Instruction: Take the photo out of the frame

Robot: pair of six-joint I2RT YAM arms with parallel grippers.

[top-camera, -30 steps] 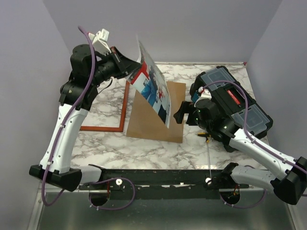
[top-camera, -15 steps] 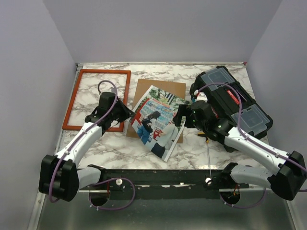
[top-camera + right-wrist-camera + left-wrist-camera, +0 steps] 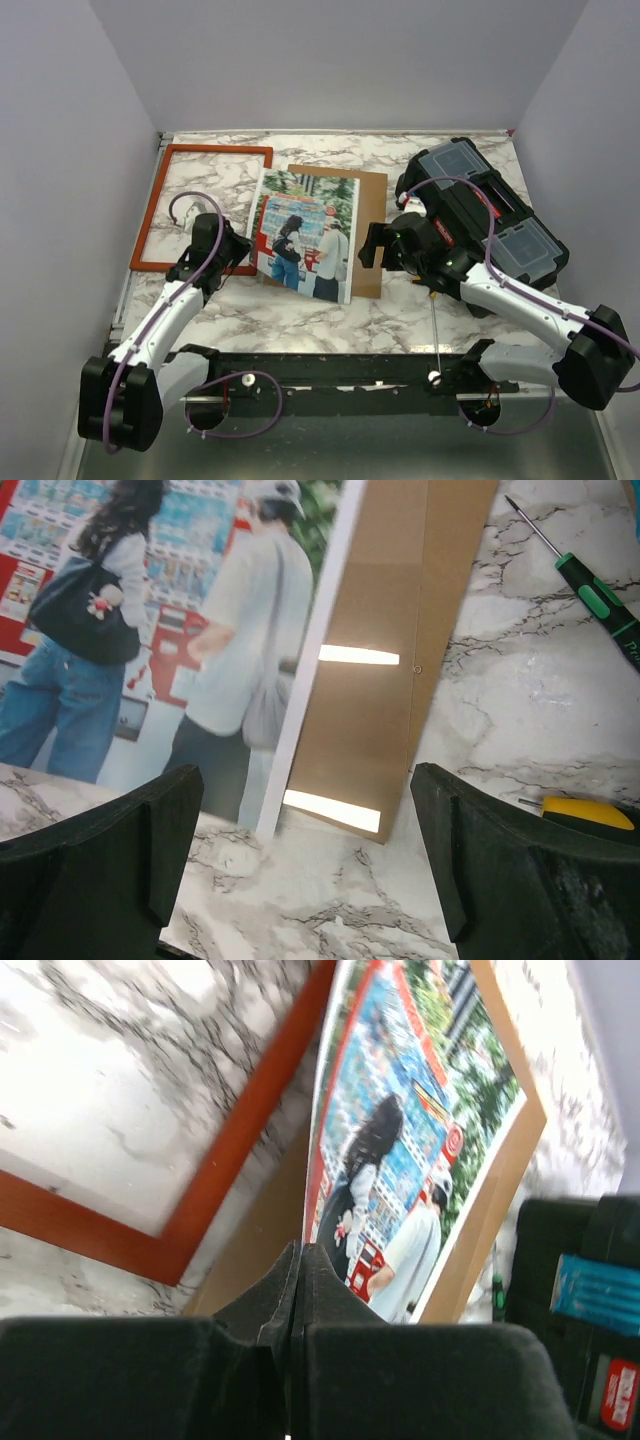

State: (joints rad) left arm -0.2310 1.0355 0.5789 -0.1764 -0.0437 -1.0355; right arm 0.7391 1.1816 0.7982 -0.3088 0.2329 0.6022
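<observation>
The orange-red frame (image 3: 148,215) lies empty on the marble table at the back left; it also shows in the left wrist view (image 3: 245,1135). The photo (image 3: 305,235) of two people lies face up, mostly over the brown board (image 3: 372,225). My left gripper (image 3: 243,250) is shut on the photo's near left edge; the wrist view shows the jaws (image 3: 300,1255) pinching the photo (image 3: 400,1150). My right gripper (image 3: 376,246) is open and empty just above the board's right edge. In its wrist view (image 3: 305,850) it frames the board (image 3: 400,630) and the photo (image 3: 170,630).
A black toolbox (image 3: 500,215) with clear lid compartments stands at the right, behind my right arm. A green-handled screwdriver (image 3: 590,600) and a yellow tool (image 3: 585,813) lie on the marble beside the board. Grey walls enclose the table.
My left arm came down from high at the back, lowered the photo over the board with its left edge still held up, and drew back toward the near left. The frame is now uncovered. The right gripper barely moved.
</observation>
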